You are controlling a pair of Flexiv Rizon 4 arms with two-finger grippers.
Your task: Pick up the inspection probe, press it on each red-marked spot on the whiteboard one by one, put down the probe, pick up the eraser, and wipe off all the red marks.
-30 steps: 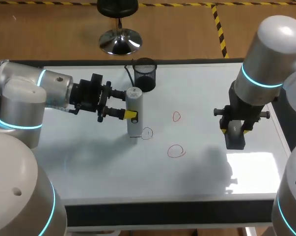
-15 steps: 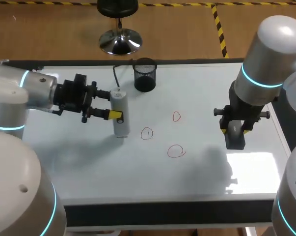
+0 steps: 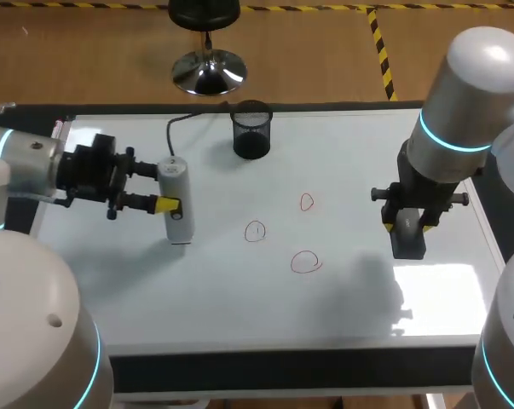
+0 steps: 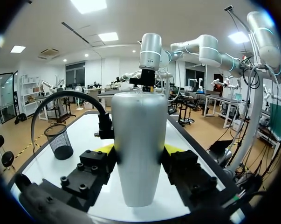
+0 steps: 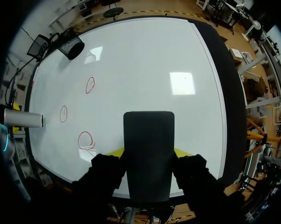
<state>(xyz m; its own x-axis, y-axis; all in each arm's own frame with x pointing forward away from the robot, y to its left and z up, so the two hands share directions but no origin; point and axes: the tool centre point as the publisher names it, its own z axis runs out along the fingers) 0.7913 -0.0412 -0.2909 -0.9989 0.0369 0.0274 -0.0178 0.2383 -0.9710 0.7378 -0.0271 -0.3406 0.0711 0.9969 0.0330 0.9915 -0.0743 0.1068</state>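
A black cylindrical wire-mesh cup (image 3: 251,129) (image 4: 58,140) (image 5: 71,48) is standing upright near the far edge of the black-rimmed table (image 3: 282,371), about midway along it. Its open mouth is facing up, and the white surface is showing through its mesh wall.

My left arm (image 3: 26,170) stretched in from 9 o'clock, wrist level, its end effector (image 3: 170,187) pointing toward 3 o'clock, clamped on the probe (image 3: 176,217). My right arm (image 3: 470,94) hung at 3 o'clock, its end effector (image 3: 408,227) pointing down, gripping the eraser (image 3: 408,245).
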